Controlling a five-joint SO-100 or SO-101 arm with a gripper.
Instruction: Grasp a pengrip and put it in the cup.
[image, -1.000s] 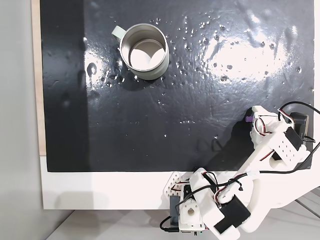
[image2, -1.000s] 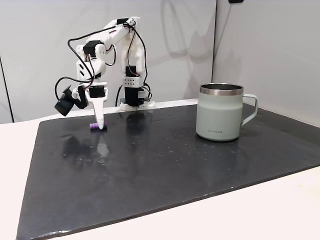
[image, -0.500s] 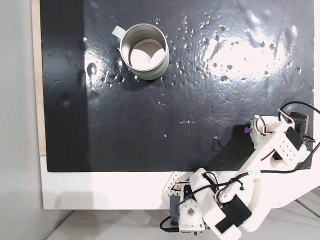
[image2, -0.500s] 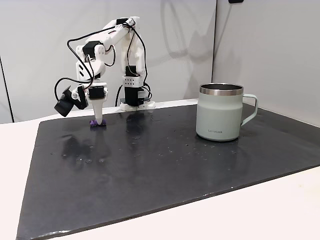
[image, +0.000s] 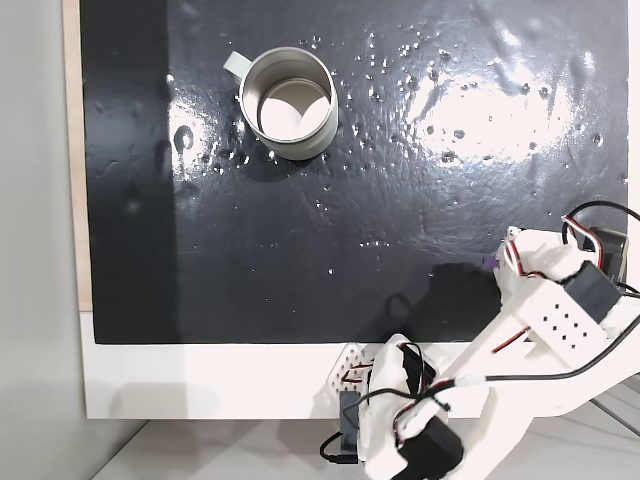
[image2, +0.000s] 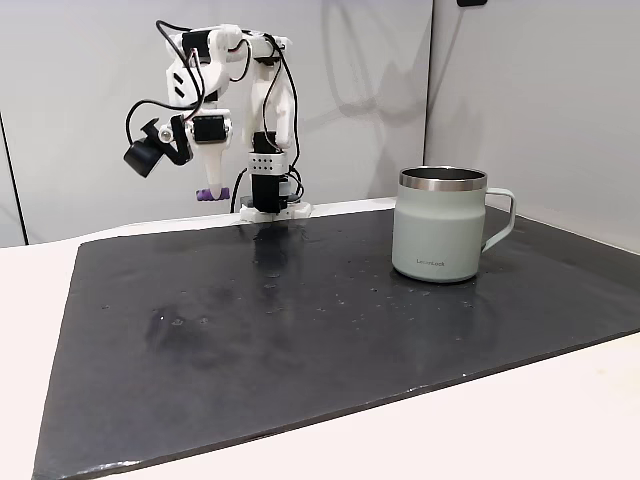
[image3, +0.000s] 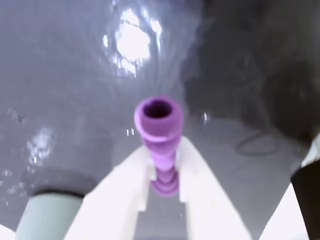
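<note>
The gripper pinches the purple pengrip well above the black mat, far from the cup, so the carry step seems underway and next it must travel over the cup's rim.

In the wrist view we see the cup cut off by the bottom edge, and the mat behind is blurred. In a fixed view the arm covers most of the pengrip, and the arm's base runs off the lower edge
</note>
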